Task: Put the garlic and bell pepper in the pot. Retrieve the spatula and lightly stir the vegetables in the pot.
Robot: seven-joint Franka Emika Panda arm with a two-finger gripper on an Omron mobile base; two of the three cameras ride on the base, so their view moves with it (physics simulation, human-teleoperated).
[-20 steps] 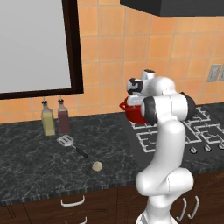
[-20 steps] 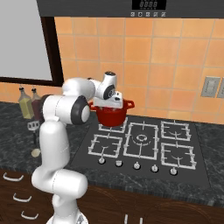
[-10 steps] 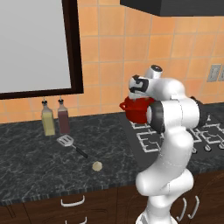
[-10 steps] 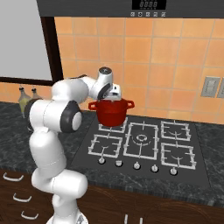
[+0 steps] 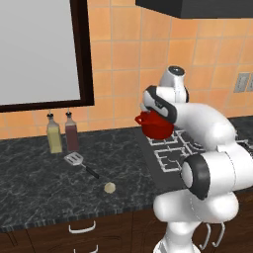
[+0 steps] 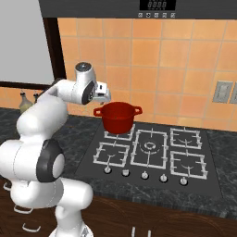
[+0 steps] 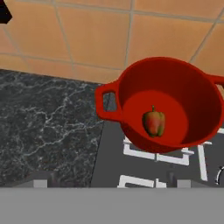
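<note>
The red pot (image 6: 119,118) stands on the hob's back left burner, with a red-green bell pepper (image 7: 154,123) lying on its bottom. My gripper (image 6: 106,96) hovers just above and left of the pot's left handle, open and holding nothing; its fingertips (image 7: 42,180) stand far apart in the hand view. The garlic (image 5: 109,187) lies on the dark counter well left of the hob. Behind the garlic lies the spatula (image 5: 75,159), its dark handle pointing toward the garlic. From the left base camera the pot (image 5: 157,126) is partly covered by my arm.
Two bottles (image 5: 55,138) stand against the tiled wall behind the spatula. The hob (image 6: 150,150) has several burners and a row of knobs along its front. A dark-framed window (image 5: 39,49) hangs over the counter, and cabinet drawers sit below its front edge.
My hand has shifted left, from over the pot to beside its left handle, and the elbow has swung out toward the cameras. Pot, garlic and spatula stayed put.
</note>
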